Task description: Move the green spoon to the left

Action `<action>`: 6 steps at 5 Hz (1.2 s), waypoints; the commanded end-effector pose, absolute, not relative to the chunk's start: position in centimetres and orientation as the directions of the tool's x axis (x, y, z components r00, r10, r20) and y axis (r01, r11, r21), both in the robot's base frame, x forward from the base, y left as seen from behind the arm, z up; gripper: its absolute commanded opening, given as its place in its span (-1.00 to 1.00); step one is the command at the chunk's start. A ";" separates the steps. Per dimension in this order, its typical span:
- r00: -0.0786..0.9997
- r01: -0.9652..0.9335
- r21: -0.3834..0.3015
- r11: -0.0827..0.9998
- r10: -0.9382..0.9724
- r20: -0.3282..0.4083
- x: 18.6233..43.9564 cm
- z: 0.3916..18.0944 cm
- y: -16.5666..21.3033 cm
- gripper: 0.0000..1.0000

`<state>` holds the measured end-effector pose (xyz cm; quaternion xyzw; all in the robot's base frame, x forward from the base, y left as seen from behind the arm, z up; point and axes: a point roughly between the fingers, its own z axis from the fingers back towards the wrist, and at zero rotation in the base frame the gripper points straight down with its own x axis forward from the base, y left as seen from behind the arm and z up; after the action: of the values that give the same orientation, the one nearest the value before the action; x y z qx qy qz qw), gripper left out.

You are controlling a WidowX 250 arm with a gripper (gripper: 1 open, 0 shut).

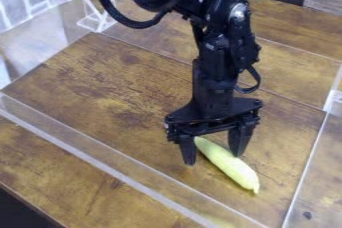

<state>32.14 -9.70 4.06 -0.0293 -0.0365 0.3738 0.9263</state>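
Note:
The green spoon (230, 165) lies on the wooden table at the lower right, its yellow-green handle pointing toward the lower right. Its grey bowl end is hidden behind my fingers. My gripper (214, 146) hangs from the black arm and stands open, pointing down, with its fingers straddling the upper part of the spoon's handle. One finger (185, 150) is on the left of the spoon, the other (245, 138) on the right. The fingertips are close to the table surface.
A clear acrylic wall (94, 157) runs along the front of the wooden table (94, 92), with more clear panels at the right (314, 162). A small clear stand (96, 14) sits at the back left.

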 end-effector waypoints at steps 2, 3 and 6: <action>0.762 -0.628 -0.120 0.769 0.639 0.103 33.8 5.0 -10.5 1.00; 0.799 -0.576 -0.122 0.808 0.588 0.125 34.6 5.0 -10.7 1.00; 0.734 -0.642 -0.141 0.754 0.657 0.172 37.2 4.5 -12.0 1.00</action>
<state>36.19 -12.06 2.97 -0.0231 -0.0877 0.3449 0.9342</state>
